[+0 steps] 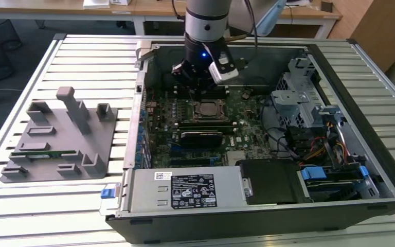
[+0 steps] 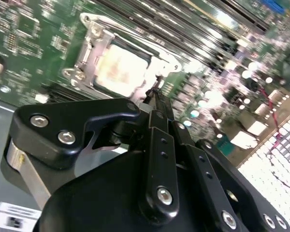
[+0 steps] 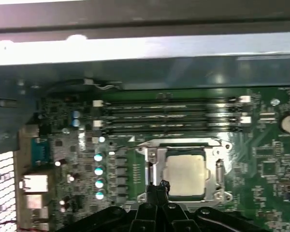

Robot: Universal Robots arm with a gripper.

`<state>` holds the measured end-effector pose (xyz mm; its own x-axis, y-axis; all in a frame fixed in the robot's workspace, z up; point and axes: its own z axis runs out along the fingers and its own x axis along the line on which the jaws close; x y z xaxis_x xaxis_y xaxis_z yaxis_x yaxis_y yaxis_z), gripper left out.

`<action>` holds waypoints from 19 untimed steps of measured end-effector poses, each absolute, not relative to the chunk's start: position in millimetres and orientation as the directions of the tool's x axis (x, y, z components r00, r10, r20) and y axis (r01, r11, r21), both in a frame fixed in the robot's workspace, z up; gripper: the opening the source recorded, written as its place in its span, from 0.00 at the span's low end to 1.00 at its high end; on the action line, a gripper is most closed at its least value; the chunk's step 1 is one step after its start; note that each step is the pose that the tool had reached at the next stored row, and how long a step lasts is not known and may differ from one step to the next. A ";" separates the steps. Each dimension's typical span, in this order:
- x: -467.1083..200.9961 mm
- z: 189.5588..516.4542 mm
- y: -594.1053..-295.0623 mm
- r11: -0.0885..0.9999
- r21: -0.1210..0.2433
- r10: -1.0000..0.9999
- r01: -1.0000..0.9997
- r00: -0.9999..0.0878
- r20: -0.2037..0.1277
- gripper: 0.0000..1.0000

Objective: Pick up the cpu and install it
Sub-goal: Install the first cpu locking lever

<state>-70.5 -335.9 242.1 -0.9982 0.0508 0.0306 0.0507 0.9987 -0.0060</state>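
On the exterior view's left, a grey fixture [image 1: 55, 139] is lying on the table [image 1: 19, 206] with a green memory stick [image 1: 43, 153] in it. To its right, I am hanging inside the open case [image 1: 266, 206], above the board [image 1: 249, 110]. My gripper [image 2: 156, 91] is clenched, its fingers [image 3: 160, 186] pressed together and holding nothing. The cpu [image 3: 185, 175] is sitting flat in its socket [image 3: 152, 159], just beside my fingertips in both wrist views.

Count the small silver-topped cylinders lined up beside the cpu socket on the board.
4, in the first wrist view: a straight line beside the socket, where the cpu sits. The pincer may hide others.
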 end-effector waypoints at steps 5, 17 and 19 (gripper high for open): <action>-78.5 244.4 -335.8 0.999 -0.006 0.050 0.050 -0.998 0.030 0.11; -96.9 249.0 -334.9 0.999 -0.005 0.048 0.048 -0.999 0.019 0.11; -98.1 250.7 -334.5 0.999 -0.005 0.047 0.047 -0.999 0.019 0.11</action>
<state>-98.1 -334.5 250.7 -0.9987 0.0475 0.0189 0.0474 0.9989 -0.0052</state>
